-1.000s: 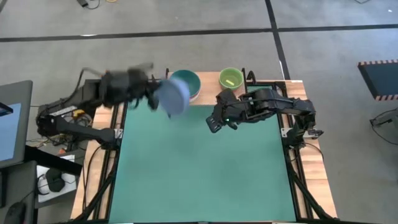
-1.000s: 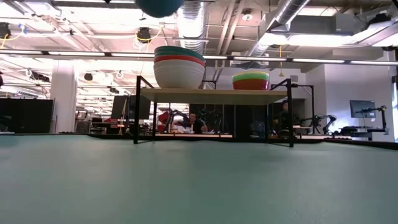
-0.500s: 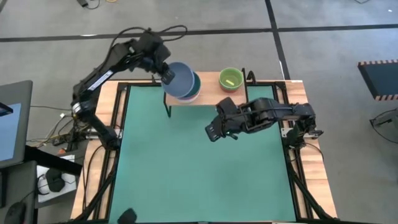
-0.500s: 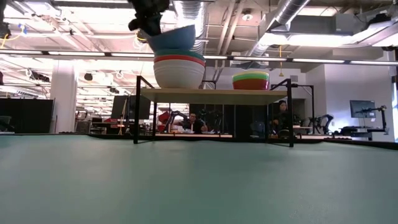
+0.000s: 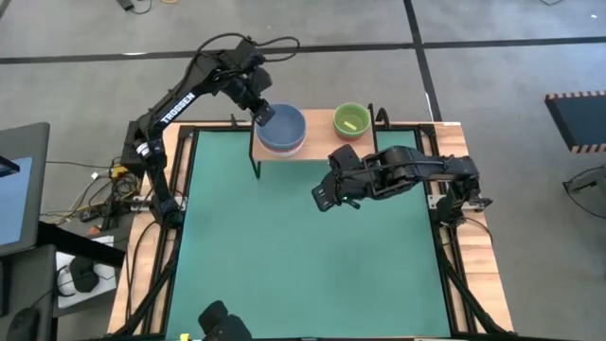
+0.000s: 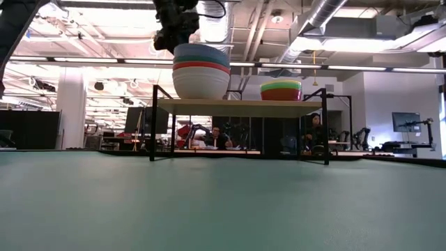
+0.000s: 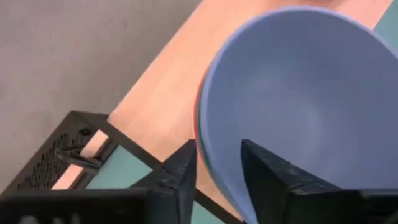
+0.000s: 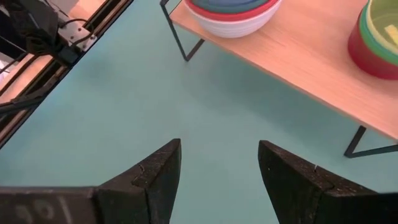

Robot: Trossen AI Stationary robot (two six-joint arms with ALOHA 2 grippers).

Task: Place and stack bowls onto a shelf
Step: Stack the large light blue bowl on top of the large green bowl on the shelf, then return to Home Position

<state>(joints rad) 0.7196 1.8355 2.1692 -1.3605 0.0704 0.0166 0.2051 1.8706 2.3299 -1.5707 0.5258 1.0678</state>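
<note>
The shelf (image 5: 320,131) stands at the far edge of the green mat. On its left end is a stack of bowls, white at the bottom (image 6: 201,84), then red and teal. A pale blue bowl (image 5: 283,127) nests on top. My left gripper (image 7: 217,152) is at this bowl's far-left rim, open, with the rim between its fingers. On the shelf's right end a second stack (image 5: 351,119) has a yellow-green bowl on top. My right gripper (image 5: 325,196) hangs open over the mat, near the shelf's front, with nothing between its fingers. My left gripper stands astride the pale blue bowl's rim (image 7: 206,146), one finger inside the bowl and one outside, coming slanting down from the far left. A gap shows between the inner finger (image 7: 264,168) and the wall. Whether the outer finger touches, I cannot tell. The bowl sits upright in the stack.
The green mat (image 5: 303,256) lies wide and bare in front of the shelf. Black frame rails (image 5: 180,189) run along both of its sides. The shelf's thin black legs (image 6: 152,125) stand at the mat's far edge.
My left gripper has carried the pale blue bowl from left of the shelf toward the table's right and far edge, over the left stack, and then down. The bowl was tipped on its side. It has turned upright and now nests on the stack.
</note>
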